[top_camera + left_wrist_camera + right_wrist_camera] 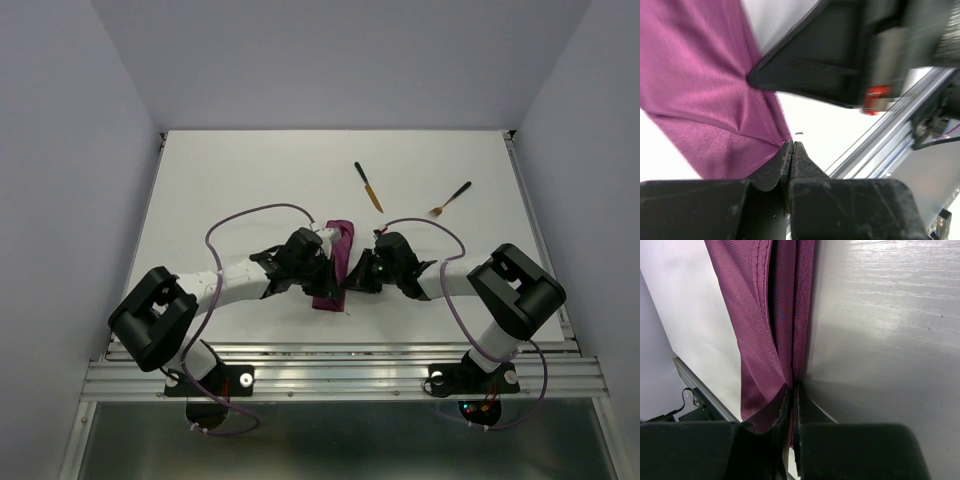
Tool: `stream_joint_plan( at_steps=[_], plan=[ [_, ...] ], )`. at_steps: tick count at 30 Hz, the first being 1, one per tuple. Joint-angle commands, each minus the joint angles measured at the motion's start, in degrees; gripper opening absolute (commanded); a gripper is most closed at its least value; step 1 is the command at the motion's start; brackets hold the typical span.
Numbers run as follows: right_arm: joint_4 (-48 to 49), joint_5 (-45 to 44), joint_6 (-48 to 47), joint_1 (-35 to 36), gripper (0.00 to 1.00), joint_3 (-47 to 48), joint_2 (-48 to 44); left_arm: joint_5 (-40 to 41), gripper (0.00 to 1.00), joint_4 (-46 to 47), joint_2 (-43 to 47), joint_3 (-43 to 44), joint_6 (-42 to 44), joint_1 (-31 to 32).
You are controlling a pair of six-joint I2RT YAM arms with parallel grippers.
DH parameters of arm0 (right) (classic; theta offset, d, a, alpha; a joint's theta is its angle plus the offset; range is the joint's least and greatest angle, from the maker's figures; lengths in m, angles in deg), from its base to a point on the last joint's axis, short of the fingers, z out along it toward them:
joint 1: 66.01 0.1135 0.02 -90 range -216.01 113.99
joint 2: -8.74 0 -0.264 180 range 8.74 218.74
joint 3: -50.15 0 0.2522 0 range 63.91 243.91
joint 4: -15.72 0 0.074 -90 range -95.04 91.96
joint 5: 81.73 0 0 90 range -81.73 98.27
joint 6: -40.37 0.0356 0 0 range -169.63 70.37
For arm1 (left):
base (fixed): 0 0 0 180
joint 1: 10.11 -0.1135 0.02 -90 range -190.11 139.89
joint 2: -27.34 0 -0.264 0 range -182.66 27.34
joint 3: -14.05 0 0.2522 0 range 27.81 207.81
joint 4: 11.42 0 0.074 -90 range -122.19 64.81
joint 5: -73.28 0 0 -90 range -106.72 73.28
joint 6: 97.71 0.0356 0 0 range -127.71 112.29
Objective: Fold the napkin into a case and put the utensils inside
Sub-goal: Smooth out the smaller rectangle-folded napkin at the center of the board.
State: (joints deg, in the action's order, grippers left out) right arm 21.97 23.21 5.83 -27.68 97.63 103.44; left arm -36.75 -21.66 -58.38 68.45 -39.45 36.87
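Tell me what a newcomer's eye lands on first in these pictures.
The magenta-purple napkin, folded into a narrow strip, stands out against the white table near its front middle. Both arms meet over it, the left arm's fingers shut and empty, and the right arm's fingers pinched shut on its edge. Farther back lie the knife and the fork, apart from each other and untouched.

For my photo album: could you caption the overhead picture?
Right gripper pinches the folded napkin, left gripper shut and empty above it; knife and other utensil lie beyond.
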Motion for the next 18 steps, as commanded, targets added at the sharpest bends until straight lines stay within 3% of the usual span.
stream_joint_plan(
  at_steps=[1,6,18],
  plan=[
    [-2.3,-2.0,-0.7,0.2,0.01,0.4,-0.3,3.0,0.0,-5.1,6.2,5.7,4.1,-2.2],
    [-2.3,-2.0,-0.7,0.2,0.01,0.1,-0.4,4.3,0.0,-6.3,2.2,10.6,4.9,-7.4],
    [-2.3,-2.1,-1.0,0.2,0.01,0.2,-1.2,11.1,0.0,-7.5,-14.2,24.2,4.3,-8.0]
  ],
)
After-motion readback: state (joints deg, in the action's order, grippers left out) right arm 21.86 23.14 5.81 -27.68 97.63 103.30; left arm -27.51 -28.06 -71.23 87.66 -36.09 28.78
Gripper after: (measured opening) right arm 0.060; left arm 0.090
